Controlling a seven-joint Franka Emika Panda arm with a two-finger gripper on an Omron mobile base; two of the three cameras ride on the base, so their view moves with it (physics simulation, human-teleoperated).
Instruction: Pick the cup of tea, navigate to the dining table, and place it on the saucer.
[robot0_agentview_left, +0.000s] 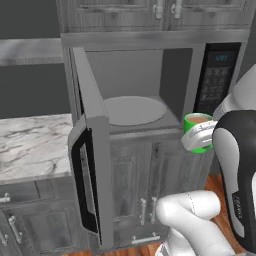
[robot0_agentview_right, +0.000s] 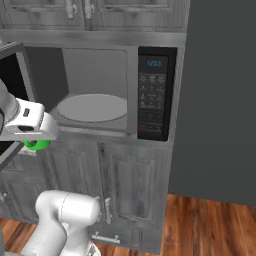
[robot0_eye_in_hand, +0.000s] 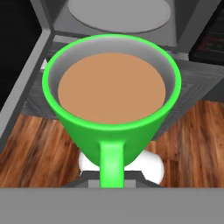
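Note:
The cup of tea (robot0_agentview_left: 192, 126) is a bright green mug full of brown liquid, held in the air just outside the open microwave, in front of its lower right corner. My gripper (robot0_agentview_left: 199, 136) is shut on the cup from the handle side. In the right base view a small green part of the cup (robot0_agentview_right: 37, 145) shows under the white hand (robot0_agentview_right: 31, 120). The hand view looks down into the cup (robot0_eye_in_hand: 109, 131), its handle pointing toward the camera, above the wooden floor. The dining table and the saucer are out of view.
The microwave door (robot0_agentview_left: 92, 175) stands open to the left. Inside lies the grey round turntable (robot0_agentview_left: 134, 110), and the dark control panel (robot0_agentview_right: 155, 95) is to its right. A marble counter (robot0_agentview_left: 30, 142) over grey cabinets lies left, and wooden floor (robot0_agentview_right: 210, 225) below right.

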